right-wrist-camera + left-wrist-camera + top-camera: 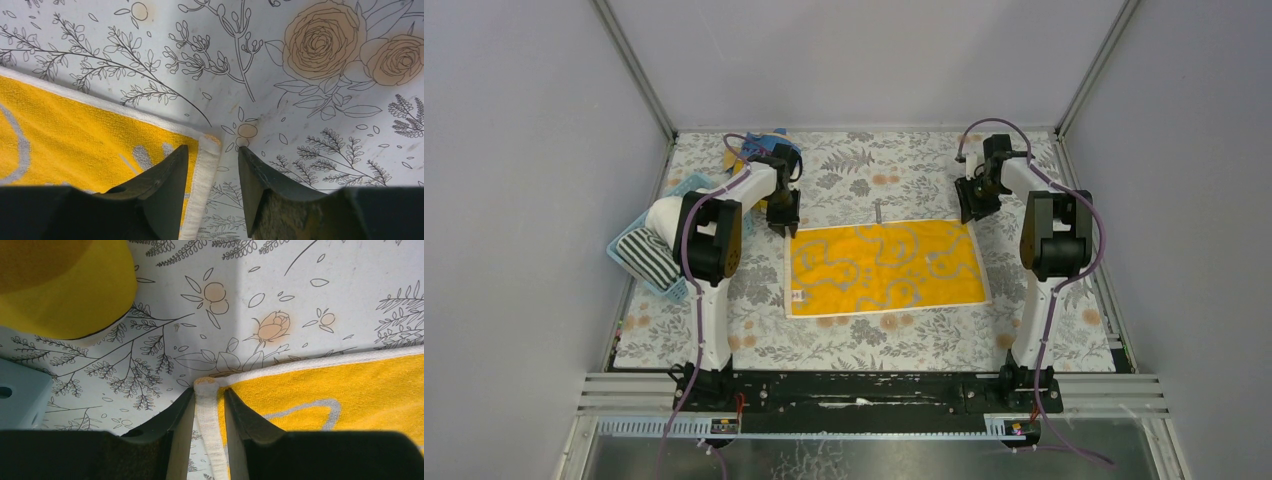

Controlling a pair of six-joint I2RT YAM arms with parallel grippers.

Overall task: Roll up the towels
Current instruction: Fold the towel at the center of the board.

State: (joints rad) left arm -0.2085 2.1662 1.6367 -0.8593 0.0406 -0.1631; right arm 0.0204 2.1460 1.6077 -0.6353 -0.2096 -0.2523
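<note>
A yellow towel (pixel 884 265) with grey marks and a white hem lies flat on the flowered table. My left gripper (pixel 782 222) is at its far left corner. In the left wrist view my left gripper (pixel 209 395) is narrowly open, its jaws either side of the white hem of the towel (pixel 350 390), with a sliver of yellow towel showing beside the hem. My right gripper (pixel 970 208) is at the far right corner. In the right wrist view my right gripper (pixel 213 155) is open, straddling the corner hem of the towel (pixel 75 130). A black-and-white striped towel (pixel 648 258) and a white towel (pixel 664 213) lie in the basket.
A light blue basket (pixel 674 290) stands at the table's left edge; its corner shows in the left wrist view (pixel 20 395). A blue-and-yellow snack bag (pixel 759 150) lies behind the left arm, seen yellow in the left wrist view (pixel 60 285). A small grey peg (pixel 877 210) stands beyond the towel's far edge.
</note>
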